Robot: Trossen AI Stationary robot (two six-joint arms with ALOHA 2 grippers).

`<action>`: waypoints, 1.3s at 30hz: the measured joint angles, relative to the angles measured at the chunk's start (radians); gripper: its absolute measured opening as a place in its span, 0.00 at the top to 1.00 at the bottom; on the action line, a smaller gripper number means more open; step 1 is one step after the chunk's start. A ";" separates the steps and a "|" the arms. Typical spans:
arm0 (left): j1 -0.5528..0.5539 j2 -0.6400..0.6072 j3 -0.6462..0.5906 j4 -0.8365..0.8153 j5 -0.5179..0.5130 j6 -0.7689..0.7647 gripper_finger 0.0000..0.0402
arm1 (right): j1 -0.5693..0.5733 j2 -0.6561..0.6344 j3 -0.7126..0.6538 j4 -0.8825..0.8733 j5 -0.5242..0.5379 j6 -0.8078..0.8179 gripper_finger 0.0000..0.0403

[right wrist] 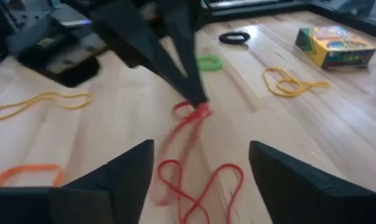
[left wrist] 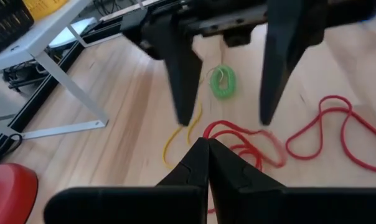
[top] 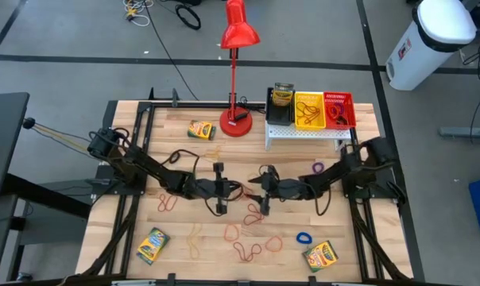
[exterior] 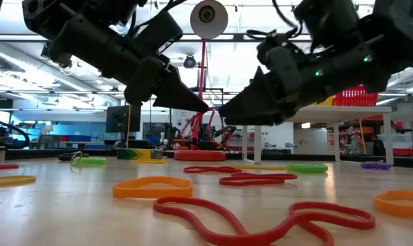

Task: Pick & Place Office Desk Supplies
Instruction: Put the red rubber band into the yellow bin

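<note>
Right wrist view: left gripper (right wrist: 197,102), fingers closed on red rubber band (right wrist: 191,121) trailing toward open right gripper (right wrist: 200,180).

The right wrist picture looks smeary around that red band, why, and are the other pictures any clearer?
In the right wrist view the red rubber band hanging from the left gripper is streaked by motion blur, while the crayon box is clearer. In the left wrist view it is also smeared. The low view is backlit, with both arms dark silhouettes. The high view is evenly lit.
</note>
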 joint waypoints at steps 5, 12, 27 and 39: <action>0.001 0.000 0.000 0.013 -0.001 -0.001 0.99 | -0.029 0.037 0.031 0.002 -0.096 0.003 0.24; 0.000 0.000 0.000 0.035 -0.001 -0.007 0.99 | -0.029 0.094 0.098 0.004 -0.149 0.004 0.39; -0.081 -0.025 0.000 -0.017 -0.163 -0.008 0.70 | -0.027 0.087 0.106 -0.035 -0.050 -0.051 0.98; -0.045 -0.148 -0.194 0.130 0.064 0.071 0.60 | 0.056 -0.181 0.106 -0.334 0.261 -0.133 0.99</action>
